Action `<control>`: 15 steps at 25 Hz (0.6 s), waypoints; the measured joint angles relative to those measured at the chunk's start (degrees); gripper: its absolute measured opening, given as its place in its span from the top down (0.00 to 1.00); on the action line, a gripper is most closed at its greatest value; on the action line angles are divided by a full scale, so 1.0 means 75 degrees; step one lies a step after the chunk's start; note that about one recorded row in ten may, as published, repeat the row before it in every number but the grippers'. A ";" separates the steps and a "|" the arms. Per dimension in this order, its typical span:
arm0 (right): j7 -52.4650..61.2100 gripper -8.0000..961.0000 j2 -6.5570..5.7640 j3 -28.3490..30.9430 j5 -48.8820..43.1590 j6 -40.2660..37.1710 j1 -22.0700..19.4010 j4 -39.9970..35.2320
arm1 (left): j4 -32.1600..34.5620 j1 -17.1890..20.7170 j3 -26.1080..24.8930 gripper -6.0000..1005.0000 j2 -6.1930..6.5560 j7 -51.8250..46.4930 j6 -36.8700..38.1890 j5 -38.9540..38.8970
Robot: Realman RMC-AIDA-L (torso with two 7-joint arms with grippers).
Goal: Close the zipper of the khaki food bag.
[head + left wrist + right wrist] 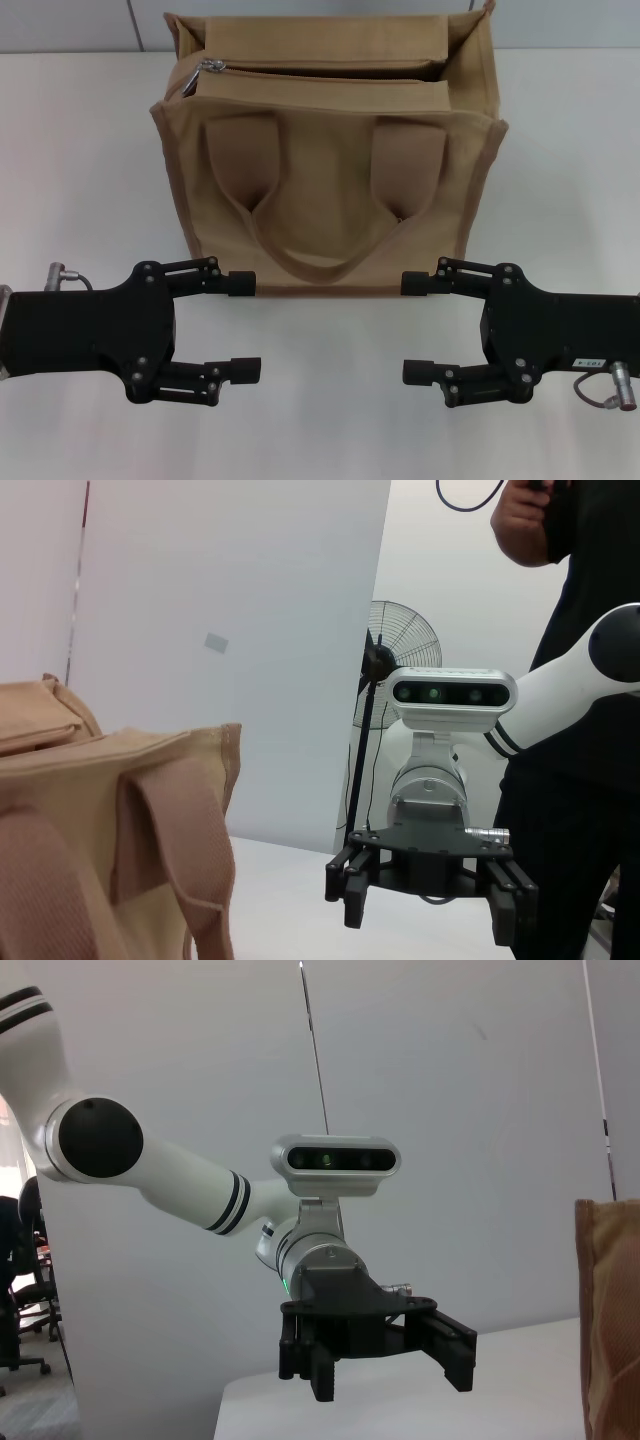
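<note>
Left tool [244, 326] and right tool [418, 327], both spread wide and empty, face each other above the desk [80, 160]. Just beyond them stands the khaki food bag [330, 170], zipper [320, 72] open, slider beyond the left tool.

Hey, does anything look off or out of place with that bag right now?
Nothing damaged or spilled. The khaki food bag stands upright; its zipper is simply open. Left gripper and right gripper wait open in front.
</note>
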 joint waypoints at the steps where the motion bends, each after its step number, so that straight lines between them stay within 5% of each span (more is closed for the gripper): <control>1: 0.0002 0.13 0.0000 0.0000 0.0000 0.0000 0.0003 0.0000 | 0.0000 0.0000 0.0000 0.17 0.0000 0.0002 0.0000 0.0000; 15: 0.0053 0.13 0.0000 0.0000 0.0000 0.0000 0.0047 0.0001 | 0.0000 -0.0018 0.0000 0.18 0.0000 0.0083 0.0000 -0.0003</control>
